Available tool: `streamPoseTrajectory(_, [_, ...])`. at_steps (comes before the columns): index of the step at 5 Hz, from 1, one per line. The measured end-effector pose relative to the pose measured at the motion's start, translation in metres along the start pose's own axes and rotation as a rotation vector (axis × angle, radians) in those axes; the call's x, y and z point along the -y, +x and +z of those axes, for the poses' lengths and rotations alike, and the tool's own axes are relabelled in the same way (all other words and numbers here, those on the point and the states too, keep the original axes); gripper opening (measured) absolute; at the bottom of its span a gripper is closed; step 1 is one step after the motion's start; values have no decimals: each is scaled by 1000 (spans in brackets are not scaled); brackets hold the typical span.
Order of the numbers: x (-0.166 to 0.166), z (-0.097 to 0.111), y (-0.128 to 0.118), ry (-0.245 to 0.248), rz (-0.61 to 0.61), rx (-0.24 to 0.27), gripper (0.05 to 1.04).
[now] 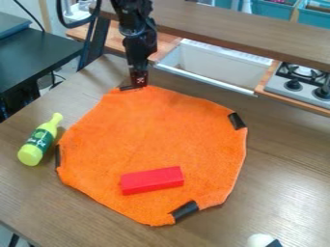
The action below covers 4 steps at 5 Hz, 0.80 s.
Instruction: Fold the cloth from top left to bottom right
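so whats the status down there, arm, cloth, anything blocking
Black two-finger gripper at orange fabric cloth's top-left edge. Cloth spread flat, unfolded. Red rectangular block lying on its lower half, likely in the fold's way.

There is one orange cloth [155,130], and it bears four black patches, counted singly as one at the top [130,88], one at the right [237,120], one at the bottom [185,211] and one at the left [58,156]; one red block [152,180]; one yellow-green bottle [40,141] with one green label; one robot arm [133,29] with one gripper [138,83]; one sink [213,65]; one stove [277,83] with two knobs in view; at least two teal bins [270,8]; one white-and-black object [261,240], cut off, its kind unclear.
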<state>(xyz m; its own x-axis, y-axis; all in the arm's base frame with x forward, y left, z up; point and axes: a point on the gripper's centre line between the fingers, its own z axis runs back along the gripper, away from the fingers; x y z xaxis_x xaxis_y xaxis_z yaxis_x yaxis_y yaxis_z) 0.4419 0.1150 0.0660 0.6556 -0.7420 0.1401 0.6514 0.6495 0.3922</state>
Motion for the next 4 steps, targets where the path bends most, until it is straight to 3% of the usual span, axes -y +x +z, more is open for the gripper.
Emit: streamPoseTrajectory(4, [-39,-38,-25,40,127,-100,1001])
